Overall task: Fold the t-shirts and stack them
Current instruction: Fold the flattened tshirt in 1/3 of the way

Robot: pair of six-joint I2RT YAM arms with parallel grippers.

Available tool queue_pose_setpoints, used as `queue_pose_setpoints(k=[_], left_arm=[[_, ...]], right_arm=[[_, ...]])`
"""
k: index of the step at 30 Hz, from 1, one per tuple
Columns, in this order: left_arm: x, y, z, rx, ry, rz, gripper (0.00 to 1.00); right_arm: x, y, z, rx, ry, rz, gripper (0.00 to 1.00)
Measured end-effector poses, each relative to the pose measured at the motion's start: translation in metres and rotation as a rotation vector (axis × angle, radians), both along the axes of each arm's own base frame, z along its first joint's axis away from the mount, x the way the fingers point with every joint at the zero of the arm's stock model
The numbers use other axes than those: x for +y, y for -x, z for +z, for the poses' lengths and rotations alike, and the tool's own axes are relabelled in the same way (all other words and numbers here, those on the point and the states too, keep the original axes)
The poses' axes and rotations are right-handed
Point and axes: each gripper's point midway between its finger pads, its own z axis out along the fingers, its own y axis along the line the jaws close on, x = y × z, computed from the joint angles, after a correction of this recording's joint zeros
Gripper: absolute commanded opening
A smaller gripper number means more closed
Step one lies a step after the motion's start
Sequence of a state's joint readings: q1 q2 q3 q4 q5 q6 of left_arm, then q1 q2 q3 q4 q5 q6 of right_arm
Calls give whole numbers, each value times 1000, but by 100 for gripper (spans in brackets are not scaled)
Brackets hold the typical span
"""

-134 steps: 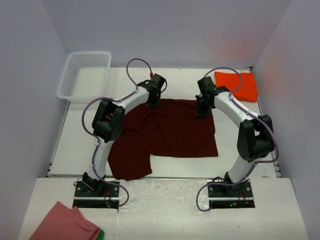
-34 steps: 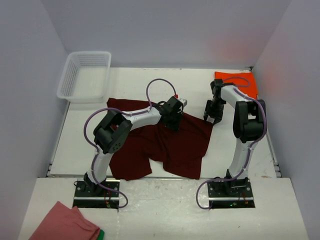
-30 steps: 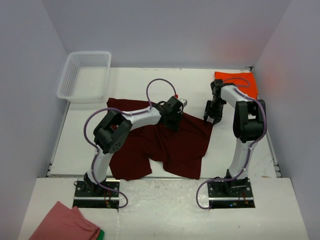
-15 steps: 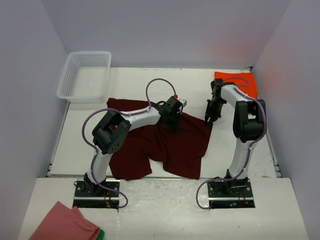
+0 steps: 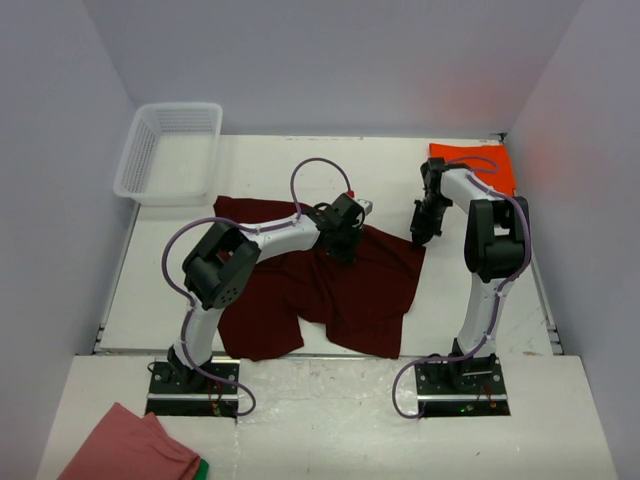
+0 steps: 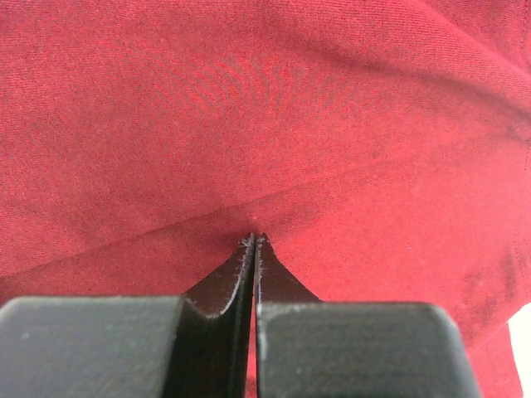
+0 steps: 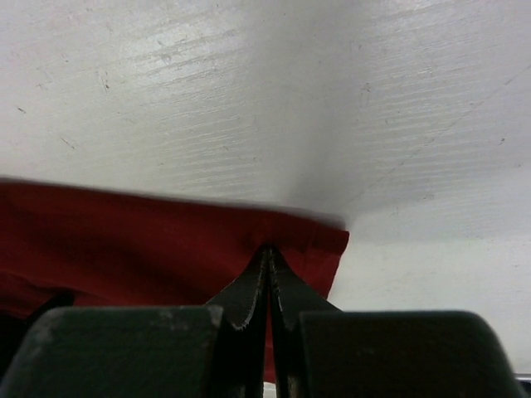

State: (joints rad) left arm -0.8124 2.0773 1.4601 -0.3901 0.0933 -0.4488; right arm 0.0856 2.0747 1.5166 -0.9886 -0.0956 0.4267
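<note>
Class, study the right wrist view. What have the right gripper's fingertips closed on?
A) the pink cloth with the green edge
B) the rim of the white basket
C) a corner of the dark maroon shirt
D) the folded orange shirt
C: the right gripper is shut on the puckered corner of the maroon t-shirt, with only bare white table beyond it.

Setting: robot laboratory test cell. We list a white table (image 5: 260, 165) boxed by plain pale walls (image 5: 330, 70) at 9, 12 and 3 o'clock. A cabled left arm (image 5: 222, 262) and right arm (image 5: 495, 245) are bolted at 6 o'clock, with a white basket (image 5: 180, 106) at 10 o'clock.
</note>
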Motion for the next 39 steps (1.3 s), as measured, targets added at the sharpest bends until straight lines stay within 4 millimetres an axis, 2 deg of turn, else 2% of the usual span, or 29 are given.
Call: queue_pose_setpoints(k=[10, 19, 21, 24, 27, 29, 34, 39], left_arm=[[4, -4, -1, -6, -8, 12, 0], [20, -13, -4, 1, -38, 56, 0], [23, -16, -4, 1, -39, 66, 0], [25, -19, -4, -5, -44, 75, 0], [27, -21, -4, -12, -53, 81, 0], [28, -21, -4, -14, -59, 86, 0], [32, -23, -4, -18, -64, 96, 0], [44, -25, -5, -15, -68, 119, 0]], right_arm=[[-12, 0, 5, 9, 74, -38, 0], [-36, 7, 7, 42, 210, -32, 0], [-38, 6, 6, 39, 225, -32, 7], [-42, 7, 2, 29, 243, -33, 24], [-41, 8, 0, 30, 239, -27, 34], [-40, 6, 0, 21, 230, -22, 38], [-31, 1, 0, 1, 177, -18, 39], [-20, -13, 15, -83, 118, -25, 40]])
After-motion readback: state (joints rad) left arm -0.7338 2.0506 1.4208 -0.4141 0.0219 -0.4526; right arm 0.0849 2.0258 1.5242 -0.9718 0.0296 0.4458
